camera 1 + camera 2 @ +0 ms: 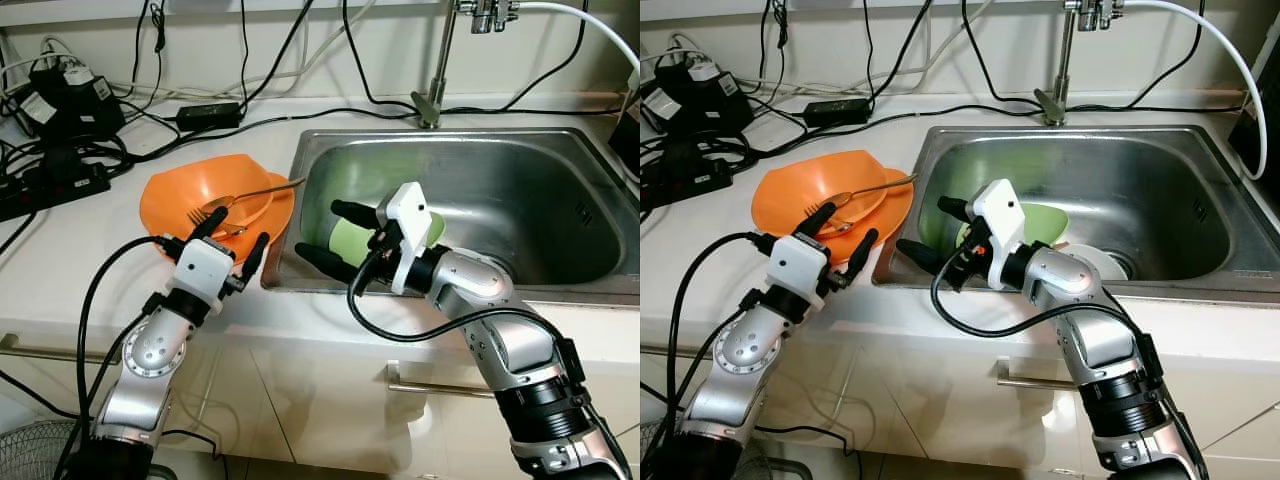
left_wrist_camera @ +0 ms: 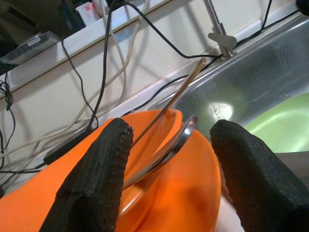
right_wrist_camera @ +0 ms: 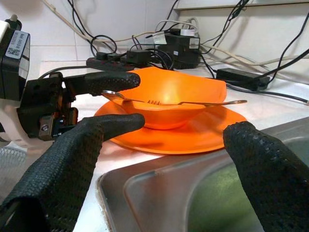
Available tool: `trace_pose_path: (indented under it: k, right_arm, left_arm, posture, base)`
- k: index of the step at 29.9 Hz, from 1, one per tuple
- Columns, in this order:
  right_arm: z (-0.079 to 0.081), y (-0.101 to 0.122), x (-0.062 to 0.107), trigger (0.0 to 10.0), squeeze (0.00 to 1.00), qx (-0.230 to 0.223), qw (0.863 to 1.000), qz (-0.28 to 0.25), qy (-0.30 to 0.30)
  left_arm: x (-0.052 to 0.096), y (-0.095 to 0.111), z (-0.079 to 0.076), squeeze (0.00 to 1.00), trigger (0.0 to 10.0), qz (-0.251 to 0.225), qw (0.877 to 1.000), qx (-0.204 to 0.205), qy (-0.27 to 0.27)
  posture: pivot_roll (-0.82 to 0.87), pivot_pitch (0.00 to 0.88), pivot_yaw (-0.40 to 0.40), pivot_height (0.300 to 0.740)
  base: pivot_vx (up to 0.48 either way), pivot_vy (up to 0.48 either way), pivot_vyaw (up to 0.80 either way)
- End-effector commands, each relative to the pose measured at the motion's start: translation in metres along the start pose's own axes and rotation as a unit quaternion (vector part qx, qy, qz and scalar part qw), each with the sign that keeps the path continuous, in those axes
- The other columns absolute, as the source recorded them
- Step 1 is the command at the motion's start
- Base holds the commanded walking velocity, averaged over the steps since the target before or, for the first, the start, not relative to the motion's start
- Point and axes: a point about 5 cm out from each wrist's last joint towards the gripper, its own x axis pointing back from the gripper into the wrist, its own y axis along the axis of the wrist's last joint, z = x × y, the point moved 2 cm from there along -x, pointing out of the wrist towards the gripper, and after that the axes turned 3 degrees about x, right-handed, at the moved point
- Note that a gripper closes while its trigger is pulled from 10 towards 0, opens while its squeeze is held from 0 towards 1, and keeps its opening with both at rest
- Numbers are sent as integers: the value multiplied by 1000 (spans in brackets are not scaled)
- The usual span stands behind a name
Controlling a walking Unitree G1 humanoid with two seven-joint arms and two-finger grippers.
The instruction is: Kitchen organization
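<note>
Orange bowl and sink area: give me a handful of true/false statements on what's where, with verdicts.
1. The orange bowl sits on an orange plate on the counter. True.
2. A fork and a spoon lie in the bowl. True.
3. The left gripper is shut on the spoon. False: its jaws are open, at the bowl's near edge, holding nothing.
4. The green cup stands on the counter. False: it lies inside the sink.
5. The right gripper is over the sink's left part, jaws open. True.
6. The faucet is running. False: no water is visible.
</note>
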Motion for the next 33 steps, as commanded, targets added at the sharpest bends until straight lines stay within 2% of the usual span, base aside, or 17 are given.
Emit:
trace_pose_path:
  k: [1, 33]
  right_arm:
    - [4, 5, -2, 10000, 0, 5, 1000, -5, 10]
    - [6, 1, -5, 10000, 0, 4, 1000, -4, 7]
  left_arm:
    - [-1, -1, -1, 0, 0, -1, 1000, -7, -10]
    - [-2, 0, 2, 0, 0, -16, 1000, -19, -12]
  posture:
    - [-30, 0, 101, 740]
    - [-25, 0, 103, 740]
  base:
    - [0, 0, 0]
    - [0, 0, 0]
